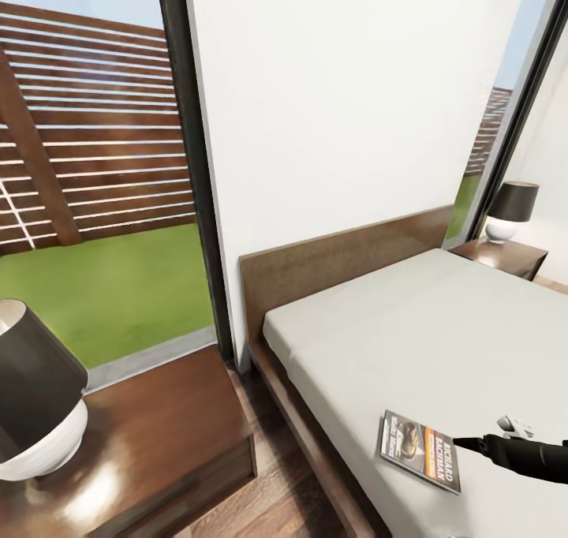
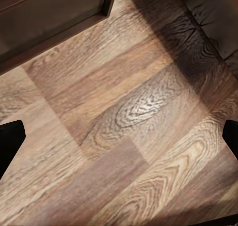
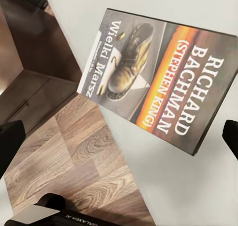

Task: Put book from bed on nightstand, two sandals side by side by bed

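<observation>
Progress first: you have nothing finished yet, judging by how things lie. The book [image 1: 420, 450] rests flat on the mattress of the bed [image 1: 442, 325], close to its near left edge, cover up with "RICHARD BACHMAN" readable. The near nightstand [image 1: 158, 435] stands just left of the bed with a lamp [image 1: 35, 404] on its left part and bare glossy top beside it; a second nightstand [image 1: 505, 255] with another lamp [image 1: 509, 211] sits at the far side. You still have to lift the book, set it on one of them, then deal with both sandals.

Your right gripper [image 1: 472, 444] reaches in from the right, low over the mattress, its tip at the book's right edge. In the right wrist view its fingers [image 3: 10, 146] stand wide apart, straddling the book with nothing gripped. Your left gripper [image 2: 119, 141] points down at the wood-plank floor [image 2: 124, 136], fingers equally spread and empty.
</observation>
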Motion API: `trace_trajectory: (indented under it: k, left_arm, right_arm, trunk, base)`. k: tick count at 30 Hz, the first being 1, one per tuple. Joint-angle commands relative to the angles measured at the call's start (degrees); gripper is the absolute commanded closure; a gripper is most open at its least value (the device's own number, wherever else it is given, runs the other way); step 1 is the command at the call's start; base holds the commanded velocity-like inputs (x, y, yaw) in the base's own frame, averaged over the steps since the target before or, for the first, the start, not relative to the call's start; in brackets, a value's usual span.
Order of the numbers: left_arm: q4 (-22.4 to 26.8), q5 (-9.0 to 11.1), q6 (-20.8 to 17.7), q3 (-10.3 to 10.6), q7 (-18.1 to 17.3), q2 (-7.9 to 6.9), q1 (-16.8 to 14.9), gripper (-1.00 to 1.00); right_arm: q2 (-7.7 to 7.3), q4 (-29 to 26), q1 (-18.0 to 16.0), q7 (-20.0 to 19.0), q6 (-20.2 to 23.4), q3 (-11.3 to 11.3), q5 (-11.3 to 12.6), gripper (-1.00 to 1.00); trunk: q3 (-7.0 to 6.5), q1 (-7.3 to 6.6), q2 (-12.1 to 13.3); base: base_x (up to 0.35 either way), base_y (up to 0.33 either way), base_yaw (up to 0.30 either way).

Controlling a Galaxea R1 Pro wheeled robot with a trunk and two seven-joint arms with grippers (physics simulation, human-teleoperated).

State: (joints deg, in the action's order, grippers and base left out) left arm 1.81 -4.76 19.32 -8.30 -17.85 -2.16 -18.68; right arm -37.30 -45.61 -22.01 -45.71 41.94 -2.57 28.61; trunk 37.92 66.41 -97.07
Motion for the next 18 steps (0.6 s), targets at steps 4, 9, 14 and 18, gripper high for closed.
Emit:
trace_trajectory:
  k: [4,9,14,18]
  left_arm:
    - [0.0,-0.5,0.2,-0.5,-0.2,-0.03,0.0,-1.0]
    - [0.0,-0.5,0.2,-0.5,-0.2,-0.04,0.0,-1.0]
    - [0.0,-0.5,0.2,-0.5,-0.2,-0.01,0.0,-1.0]
    - [0.0,-0.5,0.2,-0.5,-0.2,-0.03,0.0,-1.0]
  right_arm:
    - [-0.04,0.0,-0.1,0.1,0.3,-0.2,0.4,-1.0]
    - [-0.04,0.0,-0.1,0.1,0.3,-0.2,0.4,-1.0]
    - [0.0,0.0,-0.1,0.1,0.3,-0.2,0.4,-1.0]
    - [-0.03,0.0,-0.1,0.1,0.3,-0.2,0.4,-1.0]
  trunk:
    - [0.78,0.88,-1.6]
    - [0.96,1.1,-2.0]
    - [0.96,1.1,-2.0]
    - [0.96,1.1,-2.0]
  base:
    - [0.0,0.0,0.0]
    - [0.0,0.0,0.0]
    - [0.0,0.0,0.0]
    - [0.0,0.0,0.0]
